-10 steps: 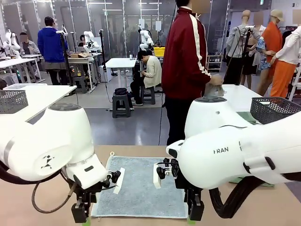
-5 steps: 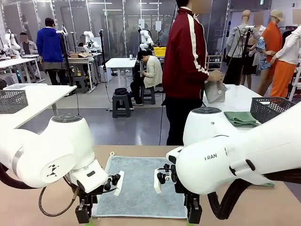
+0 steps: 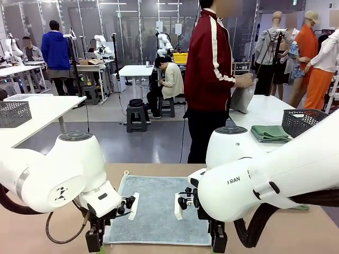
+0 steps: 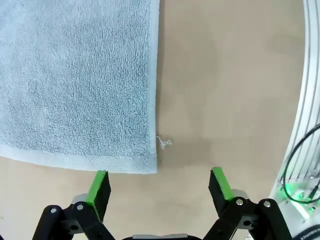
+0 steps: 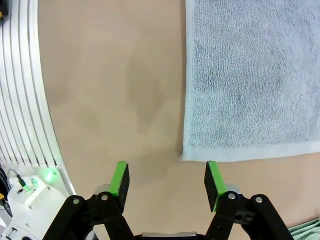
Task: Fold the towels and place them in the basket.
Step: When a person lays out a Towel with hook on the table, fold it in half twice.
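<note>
A light blue towel (image 3: 159,211) lies flat on the tan table between my two arms. My left gripper (image 3: 94,242) hangs open just off its near left corner; in the left wrist view that towel corner (image 4: 75,80) sits just beyond the open gripper (image 4: 159,185), about midway between the pads. My right gripper (image 3: 219,243) is open at the near right corner, where the towel (image 5: 250,75) edge ends just ahead of the gripper (image 5: 165,182). A folded green towel (image 3: 270,133) rests on the far white table beside the dark basket (image 3: 310,123).
A person in a red jacket stands past the table's far edge, holding a grey cloth (image 3: 242,98). A strip of green cloth (image 5: 307,230) lies on the table to my right. Another mesh basket (image 3: 14,112) sits on the white table at far left.
My left gripper has opened wider. Both arms have sunk a little toward the towel's near corners. The person has lifted the grey cloth off the far table.
</note>
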Motion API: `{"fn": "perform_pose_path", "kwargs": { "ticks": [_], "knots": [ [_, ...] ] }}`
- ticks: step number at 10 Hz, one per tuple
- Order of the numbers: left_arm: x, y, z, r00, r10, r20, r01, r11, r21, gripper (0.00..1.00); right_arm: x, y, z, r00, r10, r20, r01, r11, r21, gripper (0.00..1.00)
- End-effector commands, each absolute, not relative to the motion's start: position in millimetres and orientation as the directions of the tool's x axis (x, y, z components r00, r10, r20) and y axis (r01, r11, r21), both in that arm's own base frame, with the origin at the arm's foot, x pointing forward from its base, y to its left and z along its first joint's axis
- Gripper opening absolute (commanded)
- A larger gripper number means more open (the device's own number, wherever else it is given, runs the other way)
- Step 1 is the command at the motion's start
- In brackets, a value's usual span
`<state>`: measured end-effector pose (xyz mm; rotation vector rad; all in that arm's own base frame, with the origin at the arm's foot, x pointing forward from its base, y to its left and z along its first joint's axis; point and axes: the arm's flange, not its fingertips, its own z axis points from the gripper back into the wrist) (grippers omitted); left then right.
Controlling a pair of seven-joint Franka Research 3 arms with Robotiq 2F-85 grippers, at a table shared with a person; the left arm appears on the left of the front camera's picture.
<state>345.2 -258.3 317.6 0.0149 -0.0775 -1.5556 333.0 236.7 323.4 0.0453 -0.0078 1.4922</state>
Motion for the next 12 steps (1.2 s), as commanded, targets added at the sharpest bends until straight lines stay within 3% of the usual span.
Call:
{"fn": "perform_pose_path", "kwargs": {
  "ticks": [1,12],
  "knots": [
    [344.7,-257.5,317.0,0.014,-0.999,0.037,0.998,0.016,0.053,1.00,332.3,237.0,324.3,0.078,0.996,0.032,-0.997,0.077,0.027,0.76],
    [361.6,-258.3,296.1,-0.045,-0.998,0.040,0.996,-0.042,0.084,1.00,344.8,228.1,300.8,0.075,0.997,0.007,-0.996,0.074,0.045,0.76]
  ]
}}
